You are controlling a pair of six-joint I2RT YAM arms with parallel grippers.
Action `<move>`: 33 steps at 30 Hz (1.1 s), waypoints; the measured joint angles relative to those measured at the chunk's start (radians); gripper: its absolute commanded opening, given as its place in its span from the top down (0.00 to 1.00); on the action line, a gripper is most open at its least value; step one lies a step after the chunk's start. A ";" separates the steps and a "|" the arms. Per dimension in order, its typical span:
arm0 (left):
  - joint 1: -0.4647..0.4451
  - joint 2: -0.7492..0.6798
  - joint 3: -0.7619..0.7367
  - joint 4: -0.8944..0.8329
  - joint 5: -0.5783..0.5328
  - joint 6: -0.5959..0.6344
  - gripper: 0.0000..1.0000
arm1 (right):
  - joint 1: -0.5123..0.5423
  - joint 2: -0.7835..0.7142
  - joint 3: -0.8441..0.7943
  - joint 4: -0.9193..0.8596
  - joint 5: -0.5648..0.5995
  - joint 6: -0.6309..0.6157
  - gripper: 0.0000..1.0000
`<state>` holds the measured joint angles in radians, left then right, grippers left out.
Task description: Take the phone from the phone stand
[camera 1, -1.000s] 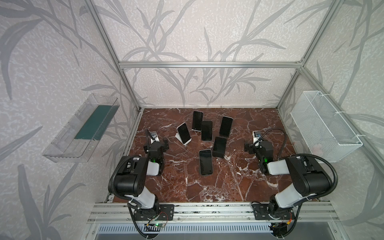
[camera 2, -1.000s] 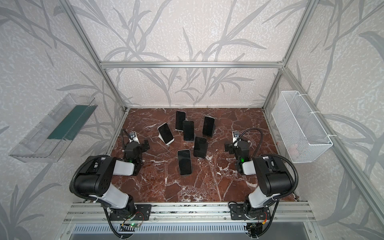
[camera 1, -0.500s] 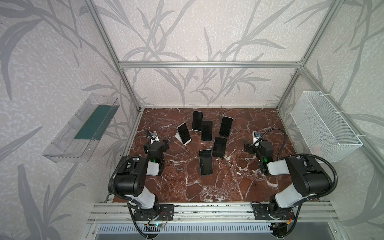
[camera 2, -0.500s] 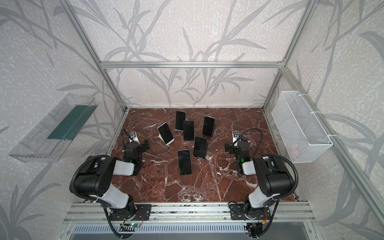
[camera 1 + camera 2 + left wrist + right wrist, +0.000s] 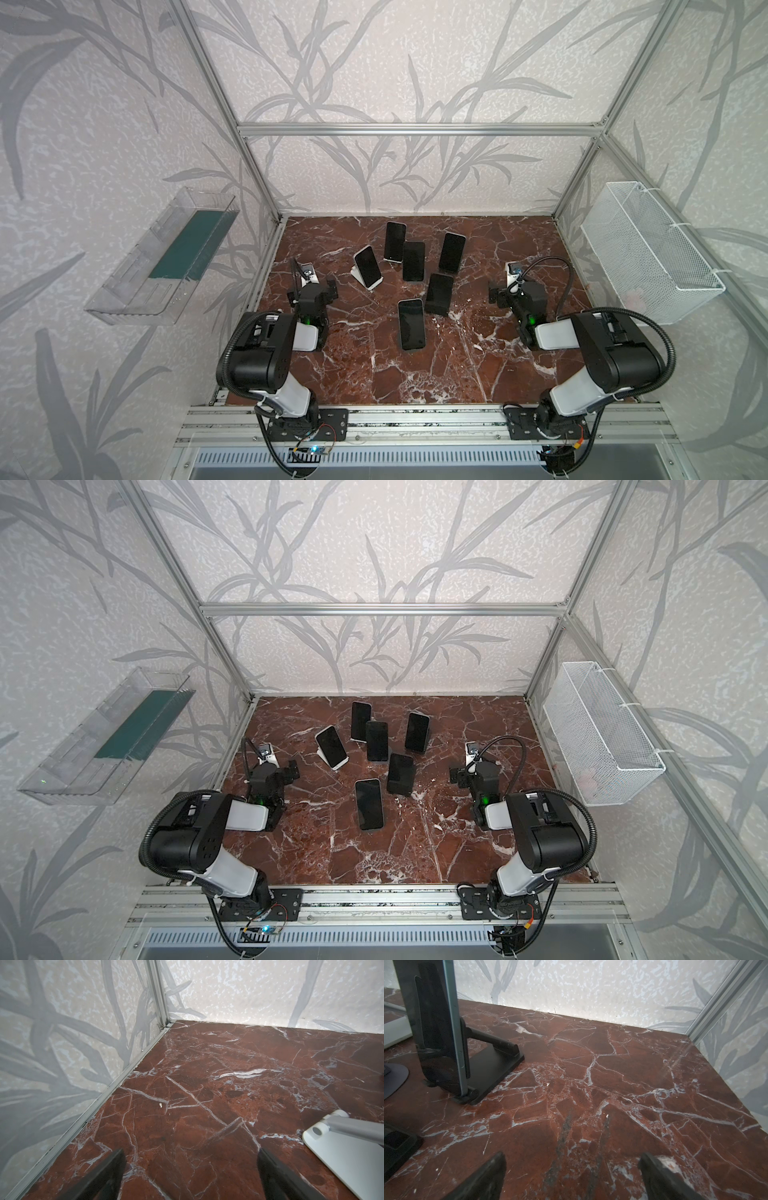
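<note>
Both arms sit folded low at the near side of the red marble table (image 5: 415, 374). The left arm (image 5: 266, 353) bends back on itself. Its big black joint is by the front rail (image 5: 415, 419), and its wrist reaches forward along the left edge of the table. The left gripper (image 5: 190, 1149) is low over the bare table and points to the far left corner. Its two black fingers (image 5: 108, 1174) stand wide apart and hold nothing.

The right arm (image 5: 615, 361) is bent the same way on the right side. The right gripper (image 5: 573, 1154) is also low over the table and points to the back wall. It is spread wide too and holds nothing.

Six phones (image 5: 413, 266) stand in the middle of the table, between the two arms and apart from both grippers. Each one leans on its own stand and shows a dark screen. The left phone (image 5: 368, 266) is turned a bit to one side and rests on a white stand (image 5: 342, 1159). It is the one nearest the left gripper. The front phone (image 5: 411, 324) is the one closest to the rail. In the right wrist view an upright phone (image 5: 440, 1028) shows from the side. Its bottom edge sits in the lip of a black stand (image 5: 494, 1064).
</note>
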<state>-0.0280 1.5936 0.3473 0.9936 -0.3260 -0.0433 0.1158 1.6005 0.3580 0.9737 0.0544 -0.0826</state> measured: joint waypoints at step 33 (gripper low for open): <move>-0.017 -0.810 0.306 -0.870 0.034 -0.265 0.01 | 0.010 -0.438 0.220 -0.658 0.069 0.229 0.01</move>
<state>-0.0448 0.7837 0.6537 0.1238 -0.2920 -0.3084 0.1257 1.1629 0.5785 0.3161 0.1238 0.1459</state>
